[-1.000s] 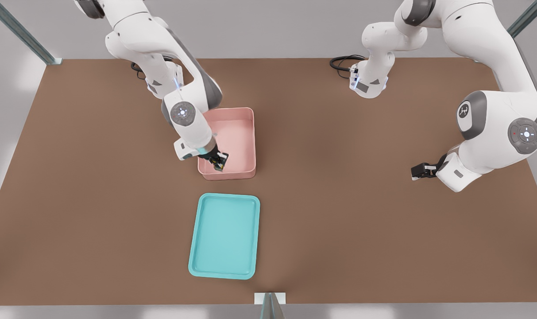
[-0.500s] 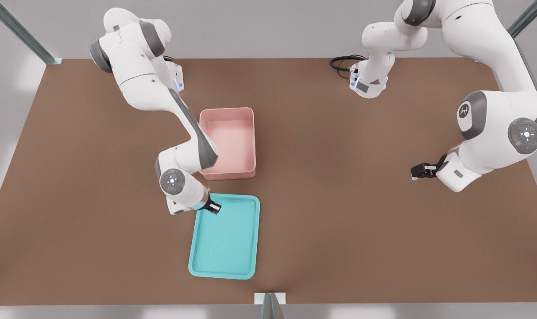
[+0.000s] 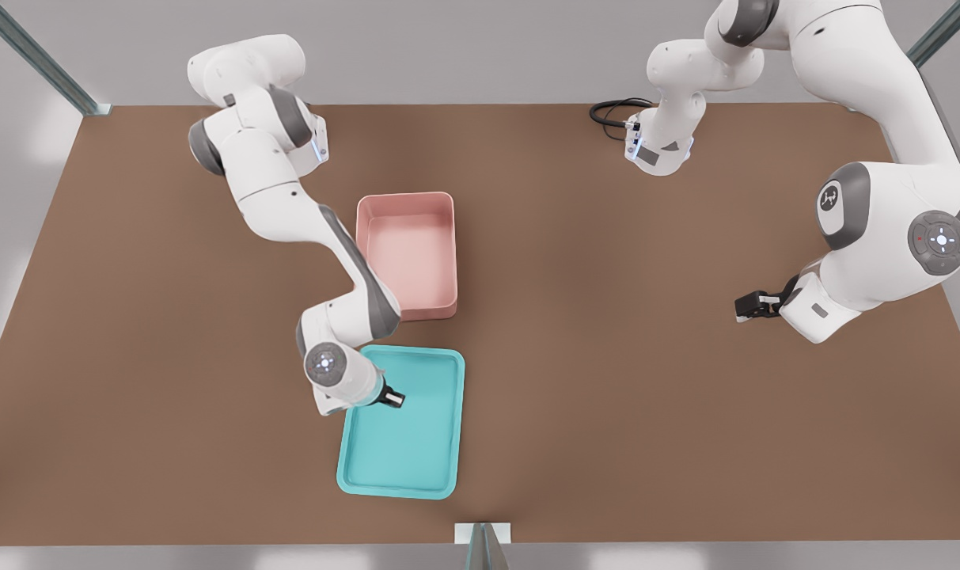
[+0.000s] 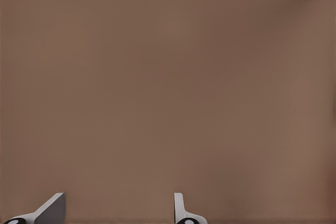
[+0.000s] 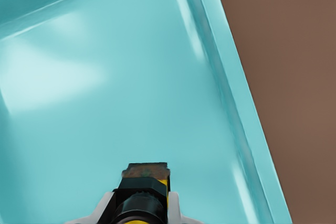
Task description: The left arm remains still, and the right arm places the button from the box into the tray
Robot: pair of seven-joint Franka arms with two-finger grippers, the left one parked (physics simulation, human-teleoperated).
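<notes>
The button (image 5: 146, 188) is clamped tight in the gripper (image 3: 392, 398) over the tray (image 3: 440, 443), near its middle, a little toward the box (image 3: 446, 237). Lower it gently, then let go.

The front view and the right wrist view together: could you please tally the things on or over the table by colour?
Pink: 1, the box, with nothing visible in it.
Teal: 1, the tray.
Yellow-and-dark: 1, the button, held in the gripper above the tray.
Total: 3
</notes>
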